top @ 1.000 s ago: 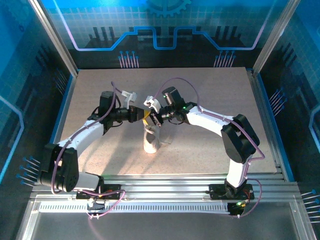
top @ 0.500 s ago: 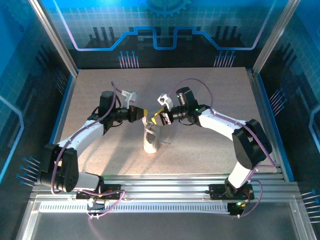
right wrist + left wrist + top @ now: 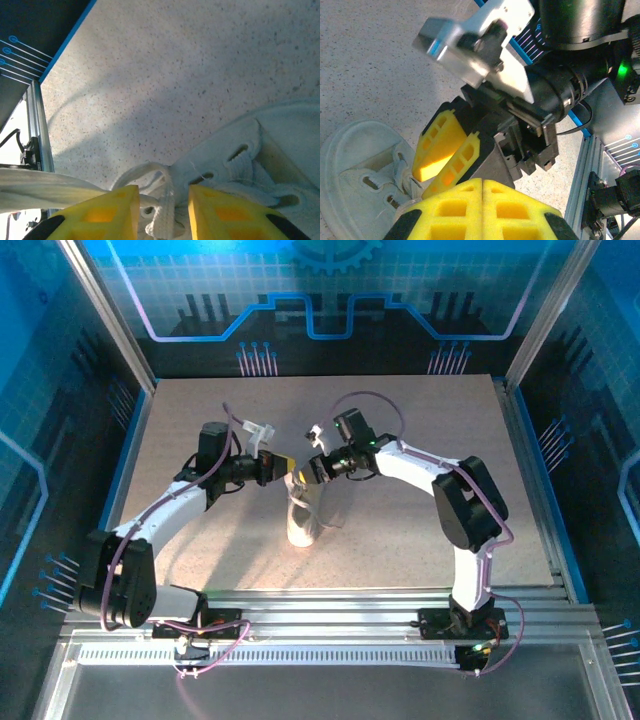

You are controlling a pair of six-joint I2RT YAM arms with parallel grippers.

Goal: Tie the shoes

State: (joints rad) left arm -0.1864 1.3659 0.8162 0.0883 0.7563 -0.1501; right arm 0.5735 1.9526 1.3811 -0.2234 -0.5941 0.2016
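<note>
White sneaker (laced), under right end effector

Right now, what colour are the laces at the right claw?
The laces are white, matching the sneaker; the right wrist view shows them best.

From overhead I see the white sneaker lying in the middle of the tabletop, lengthwise toward the arm bases. My left claw and right claw face each other over its far end, their yellow tips close together.
</note>
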